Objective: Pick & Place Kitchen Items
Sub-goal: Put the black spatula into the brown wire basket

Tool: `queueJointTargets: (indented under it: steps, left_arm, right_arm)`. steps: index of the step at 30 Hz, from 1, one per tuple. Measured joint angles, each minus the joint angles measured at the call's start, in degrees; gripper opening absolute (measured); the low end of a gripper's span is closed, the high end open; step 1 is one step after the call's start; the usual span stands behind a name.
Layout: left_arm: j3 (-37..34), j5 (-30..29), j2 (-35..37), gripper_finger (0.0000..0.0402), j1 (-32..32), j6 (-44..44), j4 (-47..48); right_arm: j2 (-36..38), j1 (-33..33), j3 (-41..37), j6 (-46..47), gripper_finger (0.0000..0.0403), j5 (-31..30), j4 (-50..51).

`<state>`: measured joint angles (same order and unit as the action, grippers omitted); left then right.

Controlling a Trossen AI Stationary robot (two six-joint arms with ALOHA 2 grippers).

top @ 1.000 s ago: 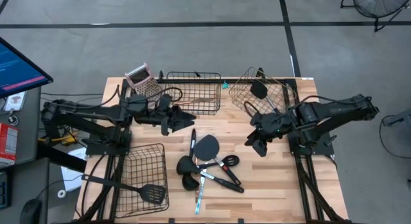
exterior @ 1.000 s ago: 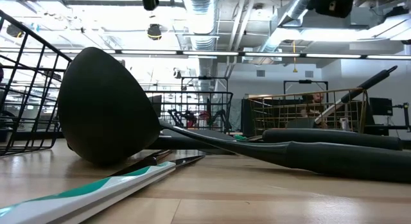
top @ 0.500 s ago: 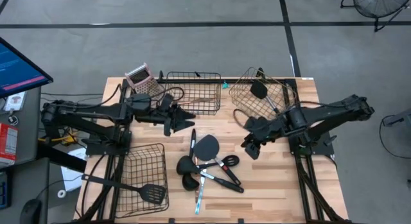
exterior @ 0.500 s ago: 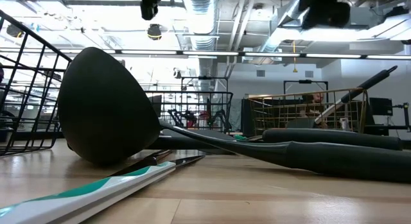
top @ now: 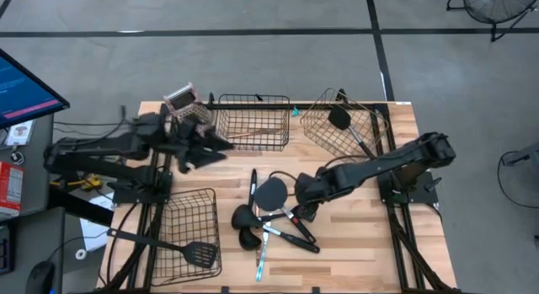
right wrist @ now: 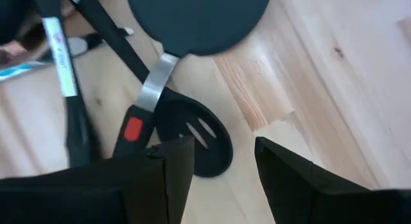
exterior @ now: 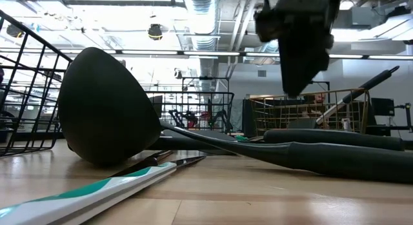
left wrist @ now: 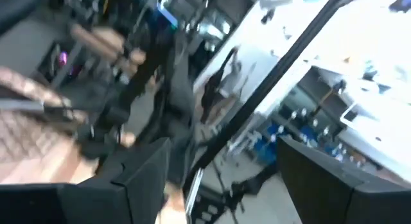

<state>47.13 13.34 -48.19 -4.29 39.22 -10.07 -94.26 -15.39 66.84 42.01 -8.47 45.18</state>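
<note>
Since a second ago my right gripper point(top: 305, 195) has swung from beside the brass-coloured wire basket point(top: 320, 125) to above the pile of black long-handled utensils point(top: 274, 216) at mid-table, arm stretched low. Its wrist camera shows me the fingers point(right wrist: 160, 179) apart, empty, over a small black slotted spoon point(right wrist: 192, 137). My left gripper point(top: 195, 151) has pulled back beside the pink-topped metal grater point(top: 185, 104), jaws wide, empty.

Three wire baskets point(top: 253, 121), one grater point(top: 187, 104)
</note>
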Motion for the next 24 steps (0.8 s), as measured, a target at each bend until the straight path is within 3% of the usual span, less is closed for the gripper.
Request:
queueJointTargets:
  steps: [8, 14, 20, 24]
  left_arm:
    - [0.0, -1.3, 12.5, 0.0269, -3.4, 0.0, 0.4]
    - [0.0, -1.3, 19.8, 0.0269, -4.1, -1.1, 6.0]
    - [0.0, -1.3, 23.8, 0.0269, -4.1, -1.3, 15.8]
    - [0.0, -0.4, 23.9, 0.0269, -4.1, -1.4, 16.2]
  right_arm:
    - [-5.0, -1.8, 0.5, 0.5, 0.0195, 3.3, -8.5]
    - [-8.0, -2.7, 4.1, 5.1, 0.0231, 3.3, -7.7]
    - [-13.2, -3.2, 7.9, 6.9, 0.0234, 4.0, -6.5]
    - [-16.7, -3.5, 10.2, 9.1, 0.0234, 4.0, -4.3]
